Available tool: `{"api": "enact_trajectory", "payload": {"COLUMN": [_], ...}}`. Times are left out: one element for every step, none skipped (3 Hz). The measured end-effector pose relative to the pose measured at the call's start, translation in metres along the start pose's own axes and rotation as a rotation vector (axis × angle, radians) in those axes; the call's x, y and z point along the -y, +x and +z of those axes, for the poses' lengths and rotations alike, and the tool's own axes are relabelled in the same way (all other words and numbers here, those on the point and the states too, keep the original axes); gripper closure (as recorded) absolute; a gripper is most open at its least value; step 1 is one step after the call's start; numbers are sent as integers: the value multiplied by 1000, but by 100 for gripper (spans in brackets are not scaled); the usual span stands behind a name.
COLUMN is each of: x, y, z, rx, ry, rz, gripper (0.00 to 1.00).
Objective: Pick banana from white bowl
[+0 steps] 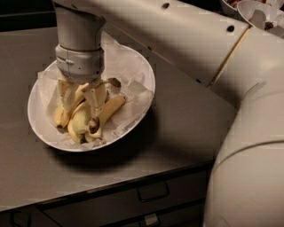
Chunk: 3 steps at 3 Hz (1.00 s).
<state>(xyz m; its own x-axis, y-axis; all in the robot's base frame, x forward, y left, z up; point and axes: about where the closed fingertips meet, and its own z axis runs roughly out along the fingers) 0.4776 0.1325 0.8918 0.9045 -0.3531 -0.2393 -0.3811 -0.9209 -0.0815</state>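
The white bowl point(137, 71) is a wide, shallow oval lined with crinkled white paper, and it sits on the dark counter at the left. Several yellow bananas point(106, 113) with brown tips lie in it, side by side. My gripper point(81, 99) hangs straight down from the arm into the bowl. Its fingers point(95, 98) are spread and stand on either side of the upper end of the bananas, touching or nearly touching them. The wrist hides the far ends of the bananas.
The dark counter point(186, 115) has its front edge running below the bowl, with drawers point(153, 193) under it. Smaller white bowls point(259, 13) stand at the back right. My own arm and body fill the right side of the view.
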Motion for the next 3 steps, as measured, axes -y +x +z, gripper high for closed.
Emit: {"api": "enact_trajectory", "payload": {"x": [5, 8, 11], "y": [1, 2, 4], "z": [2, 4, 5], "rx": [-7, -11, -24], "ry": [-12, -22, -32], "rz": [10, 22, 42], "gripper": [49, 49, 49]}}
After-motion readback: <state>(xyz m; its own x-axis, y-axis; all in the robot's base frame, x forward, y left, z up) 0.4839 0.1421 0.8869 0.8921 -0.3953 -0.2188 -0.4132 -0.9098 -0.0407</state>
